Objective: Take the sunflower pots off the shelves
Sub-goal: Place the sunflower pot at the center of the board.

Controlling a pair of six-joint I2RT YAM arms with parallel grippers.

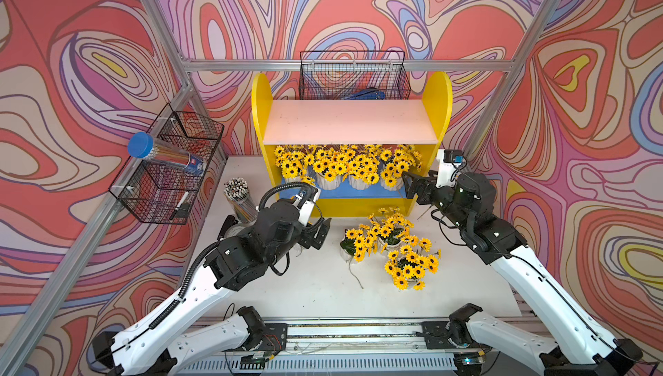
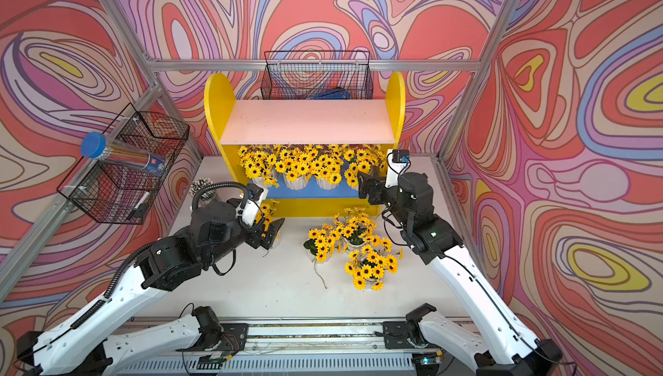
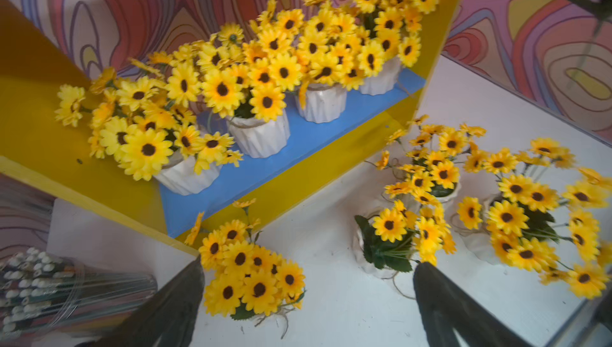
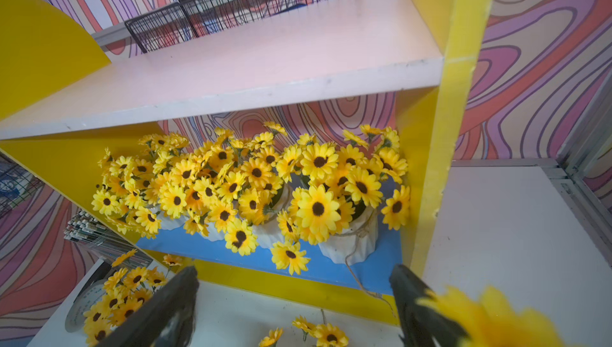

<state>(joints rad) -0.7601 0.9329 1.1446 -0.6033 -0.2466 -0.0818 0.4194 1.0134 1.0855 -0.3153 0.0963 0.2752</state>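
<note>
While four pots [image 1: 328, 180] sit on the blue board [image 1: 373, 193] and four on the table [image 1: 315, 284], right gripper [image 4: 293, 274], jaws spread wide and empty, faces the rightmost pot [image 4: 351, 239]: enter low beneath blooms, pinch the ribbed wall, clear of side panel [image 4: 443, 179]; left gripper [image 3: 308, 271] likewise spread.

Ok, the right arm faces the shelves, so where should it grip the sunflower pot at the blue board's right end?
Probably the pot's white ribbed body below the twine, coming level from the open front. The pink board hangs over the flowers and the yellow side panel stands close beside it, so neither top nor side looks free.
</note>
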